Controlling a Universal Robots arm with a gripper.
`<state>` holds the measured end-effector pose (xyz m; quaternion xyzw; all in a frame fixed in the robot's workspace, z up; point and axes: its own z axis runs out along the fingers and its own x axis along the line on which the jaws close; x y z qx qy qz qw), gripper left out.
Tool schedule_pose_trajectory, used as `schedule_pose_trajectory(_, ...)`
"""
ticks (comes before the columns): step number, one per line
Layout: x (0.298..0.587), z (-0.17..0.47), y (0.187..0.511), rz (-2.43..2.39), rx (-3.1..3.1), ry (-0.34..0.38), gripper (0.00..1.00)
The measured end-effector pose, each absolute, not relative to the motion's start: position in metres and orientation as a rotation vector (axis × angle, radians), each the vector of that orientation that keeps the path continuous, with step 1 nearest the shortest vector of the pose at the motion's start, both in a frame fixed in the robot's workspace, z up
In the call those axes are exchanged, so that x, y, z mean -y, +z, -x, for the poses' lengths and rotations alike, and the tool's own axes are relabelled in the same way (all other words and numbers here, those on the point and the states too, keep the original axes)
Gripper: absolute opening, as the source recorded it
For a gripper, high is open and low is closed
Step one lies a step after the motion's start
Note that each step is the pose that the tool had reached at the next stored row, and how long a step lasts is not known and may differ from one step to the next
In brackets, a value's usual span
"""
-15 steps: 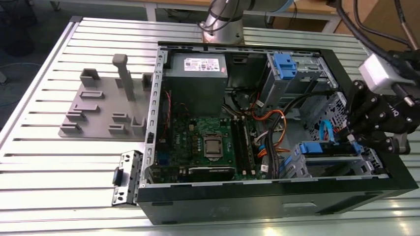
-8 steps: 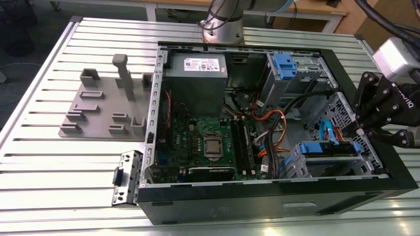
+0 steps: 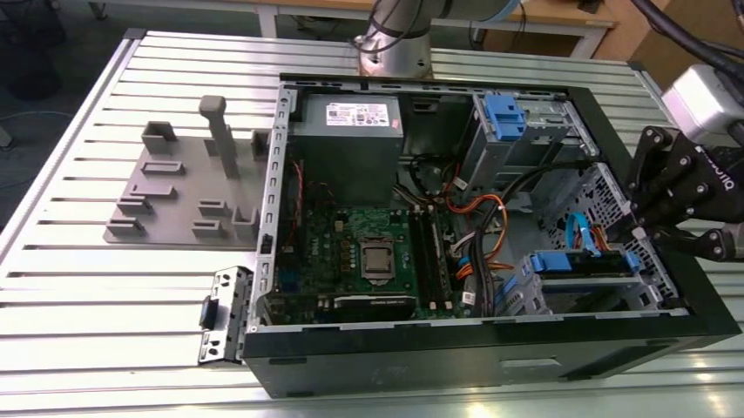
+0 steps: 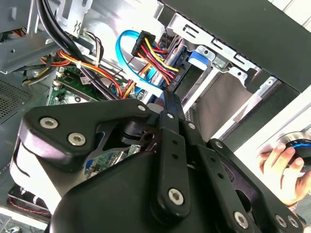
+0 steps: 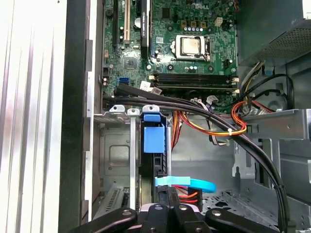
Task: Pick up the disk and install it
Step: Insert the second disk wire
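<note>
Disk [image 3: 585, 264] already sitting in grey drive cage [image 3: 546, 300] at front corner of open computer case [image 3: 489, 348], blue bracket showing, cables [image 3: 581, 235] plugged into it. Gripper [image 3: 651, 233] parked just beside and above disk, near case wall at exterior view's right. Gripper is closed. Case sits on slatted counter [image 3: 104, 287]. Person's hand [image 4: 282, 167] visible in second wrist view.

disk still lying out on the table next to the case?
No: in the exterior view the disk sits in the drive cage inside the case, with the tool beside it.
</note>
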<state>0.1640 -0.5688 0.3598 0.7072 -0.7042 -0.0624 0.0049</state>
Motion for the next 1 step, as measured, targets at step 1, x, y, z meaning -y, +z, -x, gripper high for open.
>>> schedule_pose_trajectory(1,0.5688,-0.1640,0.3598,-2.215,2.205,-0.195,0.10)
